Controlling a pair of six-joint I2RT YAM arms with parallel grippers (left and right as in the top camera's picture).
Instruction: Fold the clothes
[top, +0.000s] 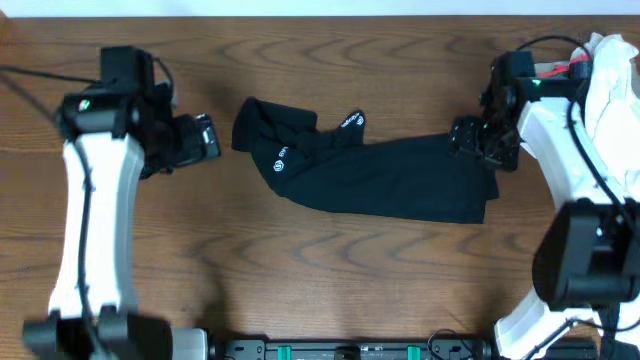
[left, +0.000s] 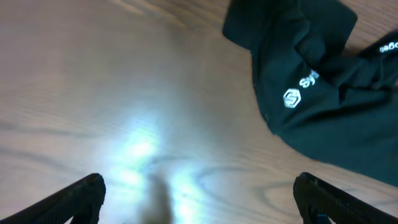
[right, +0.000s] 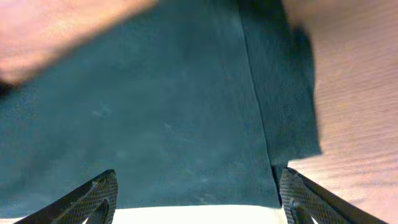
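Spread wide, the right gripper sits at the right-hand end of the black T-shirt in the overhead view. Its dark, cross-hatched fingers stand apart with nothing pinched between them, and whether they touch the cloth cannot be told. From the right wrist, smooth matte fabric fills most of the frame, with a stitched seam running down toward a straight edge at the right, where bare wood begins. The left gripper is likewise splayed and empty, its tips over glossy wood with a glare patch, apart from the shirt's bunched end. The shirt lies as a long rumpled band across the middle of the table, sloping from upper left to lower right. Its left end is heaped in soft folds that carry a small white logo, with white lettering on a raised fold nearby, while its right end is flatter and square-cornered. Open wood grain spreads below the shirt across the lower frame and above it too. A crumpled white cloth sits in the upper right corner beside the right arm.
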